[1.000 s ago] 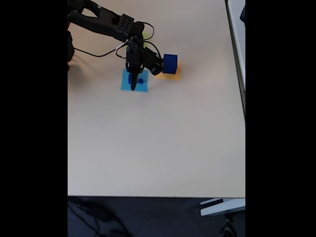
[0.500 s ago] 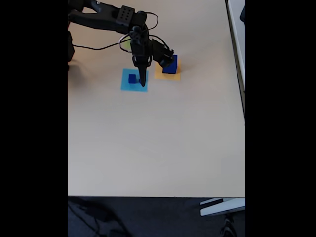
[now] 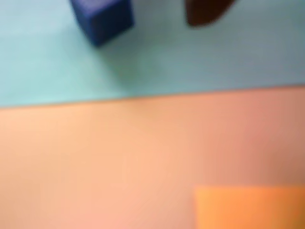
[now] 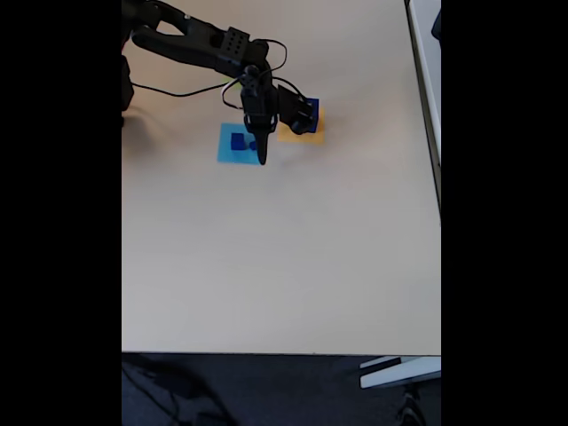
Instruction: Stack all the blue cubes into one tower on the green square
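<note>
Just left of the gripper (image 4: 263, 158) in the fixed view, a small blue cube (image 4: 238, 141) sat on the light-blue square (image 4: 229, 153) on the counter (image 4: 284, 266). It looked rigid, light and smooth-sided, best pinched across two opposite flat faces. Whether the gripper's jaws stood apart or together could not be told.

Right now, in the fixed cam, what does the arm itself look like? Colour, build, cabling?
In the fixed view the arm is all black, built of blocky segments; one has small round holes on its face. Thin black cables loop loosely beside it and trail over the beige table. The tool is black too. No markings legible.
</note>
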`<action>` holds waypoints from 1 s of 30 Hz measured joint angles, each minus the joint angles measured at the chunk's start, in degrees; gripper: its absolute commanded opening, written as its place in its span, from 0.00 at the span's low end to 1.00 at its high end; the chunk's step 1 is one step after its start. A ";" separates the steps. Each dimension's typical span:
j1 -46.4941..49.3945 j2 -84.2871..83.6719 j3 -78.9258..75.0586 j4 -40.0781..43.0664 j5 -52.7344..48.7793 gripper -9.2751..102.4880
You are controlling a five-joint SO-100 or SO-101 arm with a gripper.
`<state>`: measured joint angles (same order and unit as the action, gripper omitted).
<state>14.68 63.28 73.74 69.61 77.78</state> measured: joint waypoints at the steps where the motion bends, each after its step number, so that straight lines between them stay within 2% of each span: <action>1: 0.00 0.00 0.18 -0.09 0.00 0.39; 20: -1.23 0.00 3.96 -0.26 -4.48 0.32; 25: -0.70 0.00 4.57 -0.26 -5.89 0.26; 30: -0.18 0.00 4.83 -0.35 -6.77 0.25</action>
<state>14.50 63.28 78.57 69.26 71.02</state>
